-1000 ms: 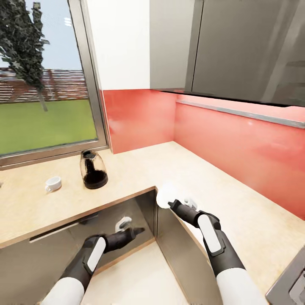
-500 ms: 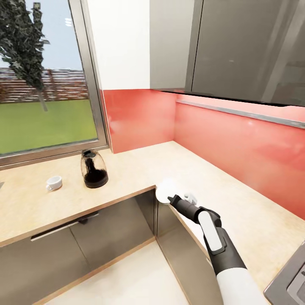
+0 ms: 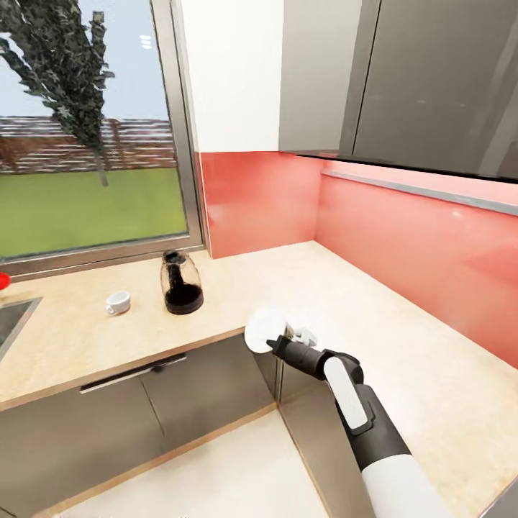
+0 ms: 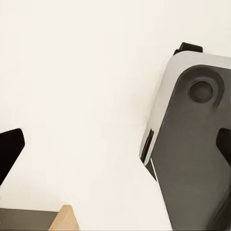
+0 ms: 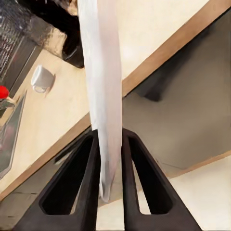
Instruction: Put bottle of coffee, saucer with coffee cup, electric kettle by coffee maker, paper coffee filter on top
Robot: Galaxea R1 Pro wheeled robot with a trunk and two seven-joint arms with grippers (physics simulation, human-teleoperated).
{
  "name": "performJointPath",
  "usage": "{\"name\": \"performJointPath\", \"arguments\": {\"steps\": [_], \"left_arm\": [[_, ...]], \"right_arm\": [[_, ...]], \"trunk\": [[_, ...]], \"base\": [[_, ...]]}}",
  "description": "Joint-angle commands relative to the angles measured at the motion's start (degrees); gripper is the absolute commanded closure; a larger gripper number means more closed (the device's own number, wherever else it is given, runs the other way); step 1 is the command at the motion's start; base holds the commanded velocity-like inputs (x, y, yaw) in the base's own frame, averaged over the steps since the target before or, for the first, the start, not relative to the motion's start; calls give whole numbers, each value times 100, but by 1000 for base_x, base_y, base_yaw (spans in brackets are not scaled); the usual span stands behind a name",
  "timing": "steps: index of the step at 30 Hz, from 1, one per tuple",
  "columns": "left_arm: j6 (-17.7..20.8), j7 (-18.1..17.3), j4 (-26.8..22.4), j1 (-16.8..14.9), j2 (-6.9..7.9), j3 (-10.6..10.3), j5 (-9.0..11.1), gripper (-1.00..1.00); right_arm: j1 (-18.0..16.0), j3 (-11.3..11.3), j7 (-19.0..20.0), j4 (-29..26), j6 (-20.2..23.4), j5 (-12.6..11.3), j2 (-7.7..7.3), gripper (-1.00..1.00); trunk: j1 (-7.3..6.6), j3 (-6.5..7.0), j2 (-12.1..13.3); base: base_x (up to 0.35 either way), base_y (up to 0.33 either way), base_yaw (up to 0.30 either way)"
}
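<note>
Right gripper (image 3: 279,344) pinching the saucer (image 3: 265,329) edge-on over the counter's (image 3: 403,360) inner corner.
In the right wrist view both fingers (image 5: 91,192) press the saucer's (image 5: 103,96) rim, holding it upright. The cup (image 3: 117,302) sits on the counter to the far left, just left of the coffee maker (image 3: 181,283) under the window (image 3: 86,144). The left gripper's fingertips (image 4: 9,149) stand spread apart over pale floor.

My head camera has swung left, bringing a sink (image 3: 10,321) corner into view. I've dropped my left arm out of the head view; my right gripper (image 5: 109,144) has carried the saucer (image 3: 266,329), pinched between its fingers, leftward off the countertop (image 3: 302,280) edge.
</note>
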Motion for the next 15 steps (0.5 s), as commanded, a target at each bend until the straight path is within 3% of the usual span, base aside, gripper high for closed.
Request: {"name": "performJointPath", "arguments": {"steps": [1, 5, 9, 15], "left_arm": [[25, 31, -14, 0, -4, 3, 58, -100], [12, 53, -16, 2, -5, -16, 58, -100], [6, 58, -14, 3, 42, -34, 52, -100], [-454, 59, 183, 23, 100, -49, -156, -100]], "right_arm": [[-5, 88, 60, 2, 30, 4, 1, 100], [-5, 339, 60, 16, 35, 2, 4, 100], [-5, 421, 60, 51, 37, 10, 31, 100], [39, 1586, 60, 619, 28, 25, 20, 100]], "trunk": [[3, -12, -12], [3, -12, -12], [3, -15, -12], [3, -27, -12]], "base": [[0, 0, 274], [0, 0, 274], [0, 0, 274], [0, 0, 274]]}}
